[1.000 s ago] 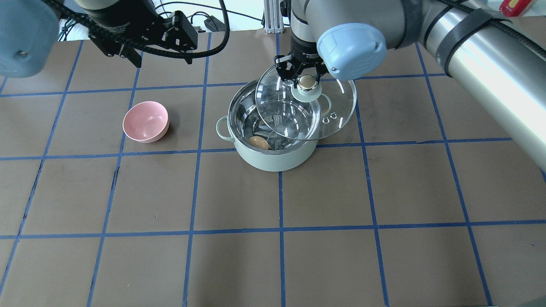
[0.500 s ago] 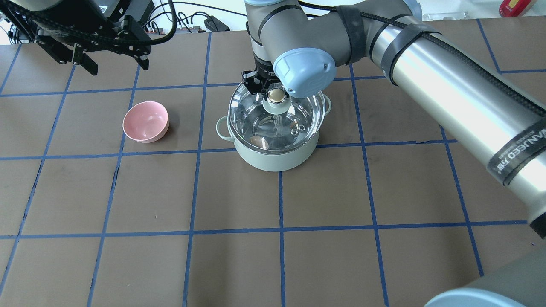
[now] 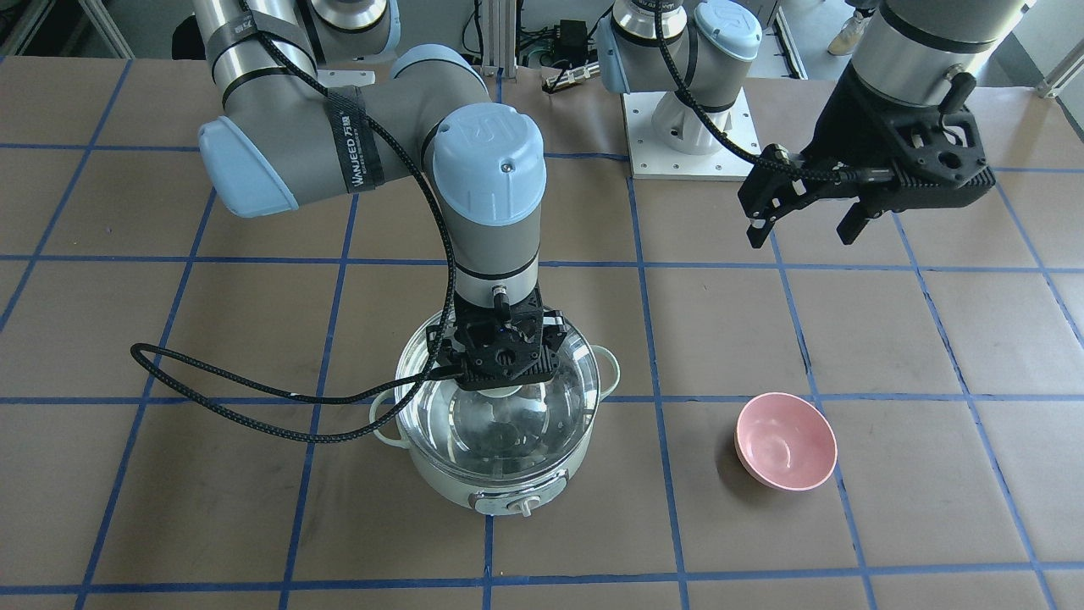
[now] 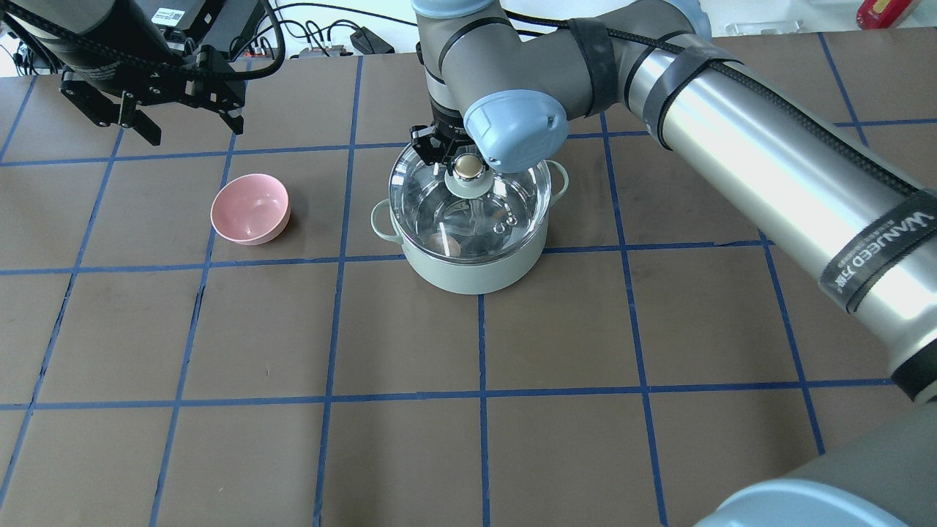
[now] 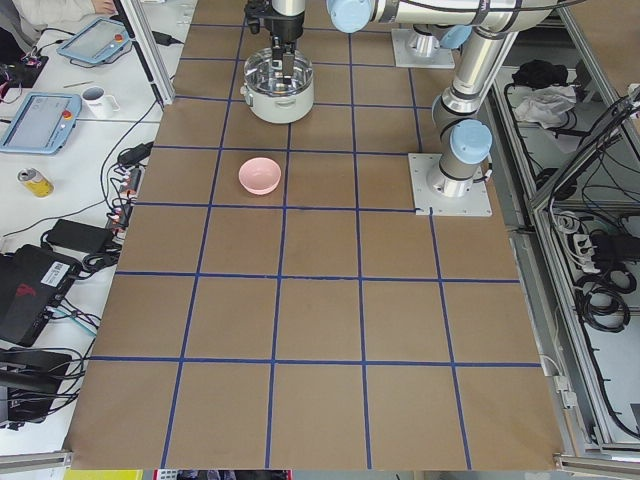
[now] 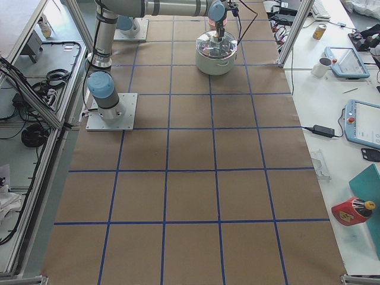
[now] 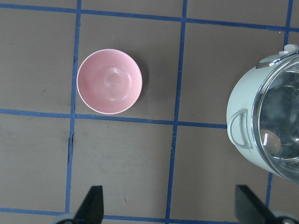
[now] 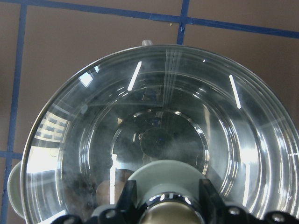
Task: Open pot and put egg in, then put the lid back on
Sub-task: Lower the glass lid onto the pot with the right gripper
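**Q:** Where do the task's things lie?

**A:** The pot [image 4: 468,274] stands on the table [image 4: 585,439]. The egg [image 4: 443,245] rests inside it, under the lid [image 4: 512,212], which appears seated on the rim.

**Q:** How will the lid handle?

**A:** Glass is likely heavy, slick and brittle (take it by the knob [image 4: 466,167] only). The right gripper [image 4: 455,157] has its jaws closed on that knob. Farther off, the left gripper [image 4: 192,128] hangs with jaws wide apart, empty.

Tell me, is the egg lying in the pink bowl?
No, the pink bowl is empty; the egg lies inside the pot, under the lid.
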You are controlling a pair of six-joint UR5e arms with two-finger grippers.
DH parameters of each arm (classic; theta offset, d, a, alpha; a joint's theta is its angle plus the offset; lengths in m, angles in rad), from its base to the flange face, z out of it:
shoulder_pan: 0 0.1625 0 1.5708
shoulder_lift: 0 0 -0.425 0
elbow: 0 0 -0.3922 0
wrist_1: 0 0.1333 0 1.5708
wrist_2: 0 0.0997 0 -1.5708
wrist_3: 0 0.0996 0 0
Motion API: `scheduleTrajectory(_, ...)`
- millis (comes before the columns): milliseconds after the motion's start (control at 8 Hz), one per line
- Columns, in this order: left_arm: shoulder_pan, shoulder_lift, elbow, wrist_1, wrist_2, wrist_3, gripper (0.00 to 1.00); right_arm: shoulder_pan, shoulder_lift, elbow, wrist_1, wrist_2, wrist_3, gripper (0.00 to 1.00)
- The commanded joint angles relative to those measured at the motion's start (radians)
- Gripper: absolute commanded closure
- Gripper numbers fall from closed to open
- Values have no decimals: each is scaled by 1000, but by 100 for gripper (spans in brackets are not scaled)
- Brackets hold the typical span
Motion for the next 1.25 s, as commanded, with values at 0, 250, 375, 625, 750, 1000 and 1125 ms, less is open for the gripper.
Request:
scheduleTrajectory(0, -84, -4, -29, 77, 9, -13, 0, 1, 6, 6, -3, 3, -7, 100)
scheduleTrajectory(250, -86, -9, -33, 77, 9, 2, 0, 1, 12, 9, -3, 4, -27, 100)
scheduleTrajectory(375, -86, -9, -32, 79, 12, 1, 0, 1, 13, 11, -3, 4, -27, 100)
scheduleTrajectory(625, -85, -15, -32, 80, 12, 2, 0, 1, 17, 11, -5, 23, -34, 100)
scheduleTrajectory(750, -85, -18, -32, 84, 12, 2, 0, 1, 17, 9, -6, 24, -34, 100)
scheduleTrajectory(1000, -85, -21, -33, 84, 11, 4, 0, 1, 15, 4, -6, 24, -34, 100)
scheduleTrajectory(1125, -85, -21, -33, 85, 9, 8, 0, 1, 14, 3, -9, 24, -36, 100)
